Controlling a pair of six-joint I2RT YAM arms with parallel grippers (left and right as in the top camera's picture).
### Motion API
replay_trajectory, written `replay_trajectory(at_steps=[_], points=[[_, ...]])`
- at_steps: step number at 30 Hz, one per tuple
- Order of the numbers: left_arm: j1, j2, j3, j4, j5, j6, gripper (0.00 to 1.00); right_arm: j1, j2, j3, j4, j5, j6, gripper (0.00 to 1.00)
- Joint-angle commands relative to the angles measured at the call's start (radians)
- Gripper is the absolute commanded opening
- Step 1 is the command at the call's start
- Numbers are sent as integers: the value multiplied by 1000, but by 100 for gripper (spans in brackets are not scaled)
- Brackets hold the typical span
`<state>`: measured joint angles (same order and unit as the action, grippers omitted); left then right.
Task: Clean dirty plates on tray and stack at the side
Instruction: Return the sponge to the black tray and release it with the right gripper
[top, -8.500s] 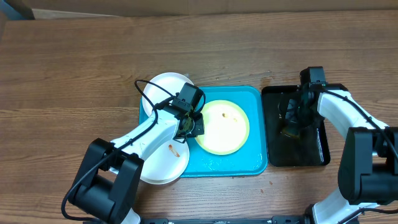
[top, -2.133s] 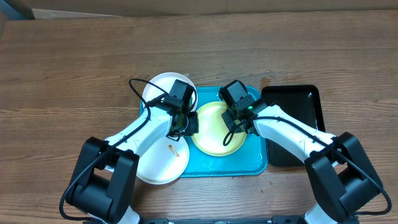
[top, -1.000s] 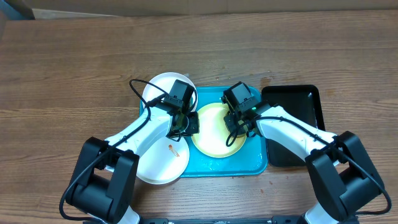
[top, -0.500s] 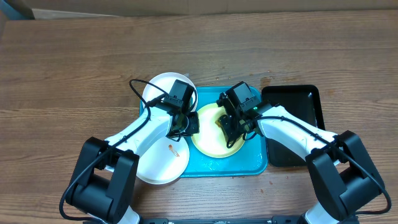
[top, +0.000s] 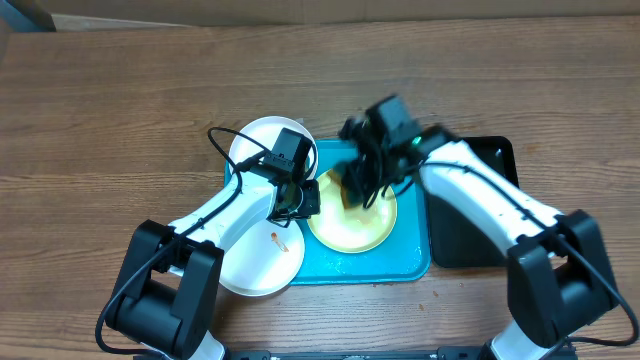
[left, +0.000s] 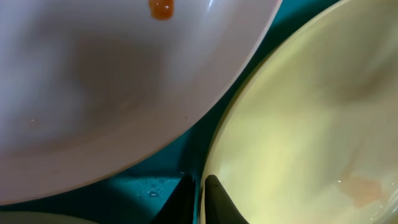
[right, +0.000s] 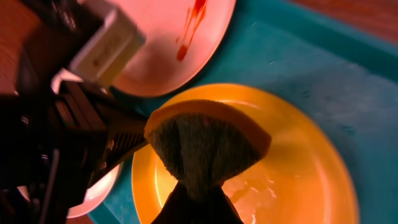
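Overhead, the right arm is smeared by motion blur, so the right gripper (top: 362, 178) shows only as a dark shape over the upper part of the pale yellow-green plate (top: 355, 228). The right wrist view is clearer: its fingers are clamped on the narrow end of a sponge (right: 205, 146), yellow on the back and dark green on the scouring face. The sponge hangs over that plate, though whether it touches the surface cannot be told. The plate lies in the turquoise tray (top: 400, 264), at the centre of the frame. At the plate's left rim the left gripper (left: 200, 198) is cut off by the bottom edge of its own view — only two dark tips show, nearly together, with the rim pinched between them. The upper white plate (top: 262, 135), at the tray's upper left corner, is half hidden under the left arm. The smeared white plate (top: 265, 268) overlaps the tray's lower left edge. To the right, a black tray (top: 503, 158) is largely covered by the right arm. A pale grey block (right: 106, 43) on the left arm, upper left of the right wrist view, carries marks too blurred to read.
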<state>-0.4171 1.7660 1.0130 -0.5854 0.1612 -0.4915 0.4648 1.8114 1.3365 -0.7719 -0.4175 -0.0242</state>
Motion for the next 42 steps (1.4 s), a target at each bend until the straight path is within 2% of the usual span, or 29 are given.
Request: replay_trajectory(at_steps=[1,6,8,11,17,22,25,26,28,29,32,34,36,42], points=[[4,11,3,-2,-7,-2,11,-82,-4,94,-86,-11,-6,4],[4,11,3,-2,-7,-3,18,-217,-5,138,-261,108,6,4],[4,11,3,-1,-7,-3,24,-273,-5,135,-303,182,47,4],[4,11,3,-1,-6,-3,27,-351,-4,114,-326,330,152,4],[4,11,3,0,-6,-3,32,-436,-3,-3,-204,406,200,4],[4,11,3,-2,-3,-3,33,-441,-3,-133,-58,490,200,4],[4,11,3,-1,-3,-3,34,-441,-3,-172,-35,568,200,4],[4,11,3,-1,-3,-3,34,-441,-3,-175,-36,575,200,6],[4,11,3,1,-3,-3,35,-441,-3,-175,-32,564,200,30],[4,11,3,2,-3,-3,37,-441,-3,-175,-27,552,200,39],[4,11,3,1,-3,-3,42,-441,-3,-175,-5,524,200,53],[4,11,3,-2,-3,-3,43,-441,-3,-172,16,520,200,57],[4,11,3,-2,-3,-3,44,-441,-3,-147,12,476,200,58],[3,11,3,-2,-3,-6,44,-443,-3,22,-126,342,200,58]])
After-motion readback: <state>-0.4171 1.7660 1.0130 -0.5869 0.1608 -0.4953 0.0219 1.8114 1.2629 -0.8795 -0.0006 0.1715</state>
